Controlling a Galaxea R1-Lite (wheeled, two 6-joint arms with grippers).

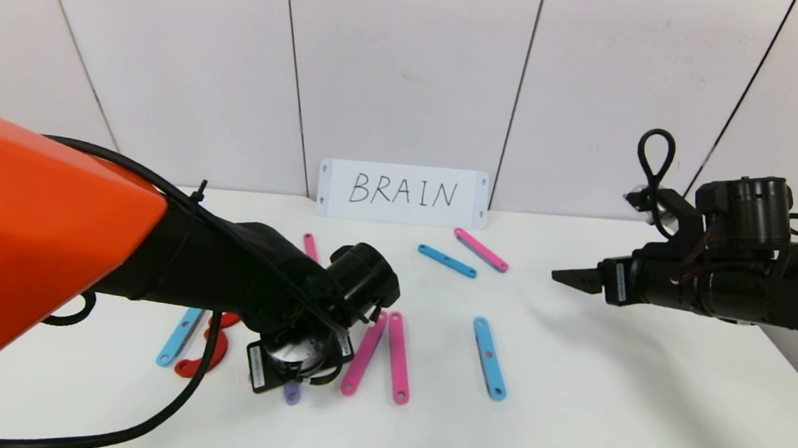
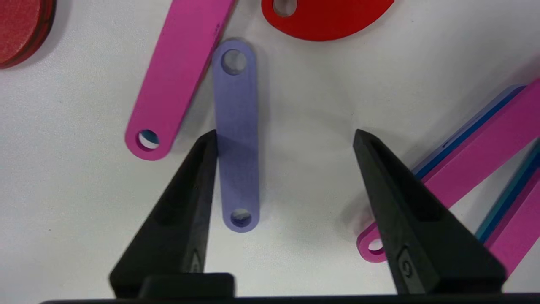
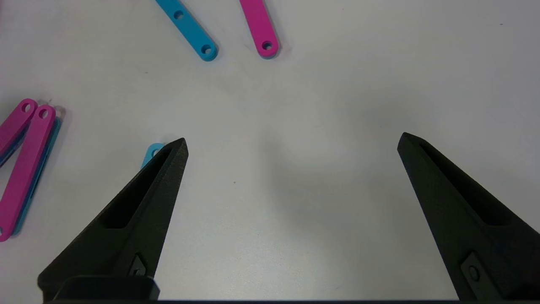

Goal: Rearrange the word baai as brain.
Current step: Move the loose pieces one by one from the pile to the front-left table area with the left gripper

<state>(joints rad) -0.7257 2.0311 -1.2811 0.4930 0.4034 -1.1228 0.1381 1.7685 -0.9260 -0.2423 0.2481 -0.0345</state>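
The word's pieces lie flat on the white table. My left gripper [image 2: 285,135] points down over a purple bar [image 2: 236,135]. It is open, and the bar lies on the table between the fingers, against one of them. Only the bar's end [image 1: 291,393] shows below the wrist in the head view. A pink bar [image 2: 181,76] and a red curve [image 2: 325,19] lie just beyond it. Two pink bars [image 1: 364,353] [image 1: 399,358] lean together to the right. A blue bar [image 1: 178,337] and red curves [image 1: 207,358] lie to the left. My right gripper [image 1: 562,276] hovers open and empty at the right.
A white card [image 1: 403,193] reading BRAIN stands against the back wall. In front of it lie a blue bar [image 1: 447,260] and a pink bar [image 1: 482,250]. Another blue bar [image 1: 489,358] lies mid-table. My left arm hides part of a pink bar [image 1: 309,246].
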